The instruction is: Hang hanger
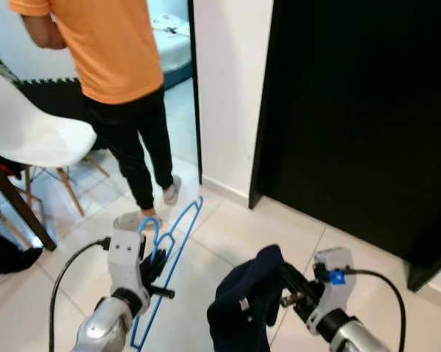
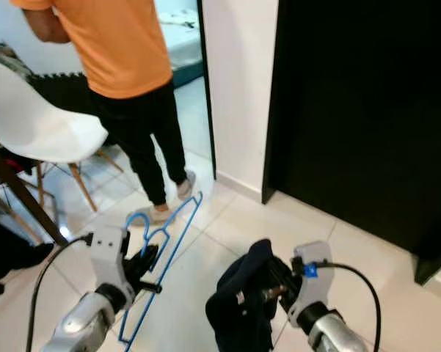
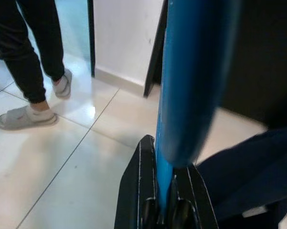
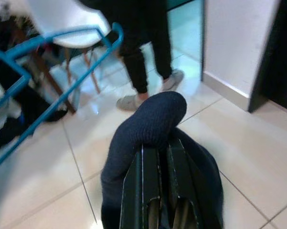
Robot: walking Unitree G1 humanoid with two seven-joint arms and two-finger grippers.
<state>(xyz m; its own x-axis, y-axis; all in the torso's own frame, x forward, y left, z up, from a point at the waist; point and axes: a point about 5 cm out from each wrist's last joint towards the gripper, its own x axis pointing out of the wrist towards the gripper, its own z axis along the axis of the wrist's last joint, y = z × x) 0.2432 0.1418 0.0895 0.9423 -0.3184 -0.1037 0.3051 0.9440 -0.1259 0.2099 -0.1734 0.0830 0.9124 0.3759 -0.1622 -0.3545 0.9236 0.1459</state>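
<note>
Hanger [image 1: 170, 242]: thin blue wire, held above tile floor [image 1: 227, 227], left of dark cloth [image 1: 246, 301]. L gripper [image 1: 155, 265] fingers pinched its wire. R gripper [image 2: 275, 282] fingers clamped on cloth. Person [image 1: 121, 81] behind hanger. No legible writing.

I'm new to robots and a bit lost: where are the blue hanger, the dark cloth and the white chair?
Blue wire hanger [image 1: 182, 236], left eye view, long side bar.
Dark navy knitted cloth [image 1: 243, 304], left eye view, middle.
White plastic chair [image 1: 26, 132], left eye view, seat shell.

Hanger [image 1: 172, 238]: thin blue wire frame, held off the tiled floor, tilted, hook end uppermost. Lower bar pinched between the left claw's [image 1: 155, 275] fingers.
</note>
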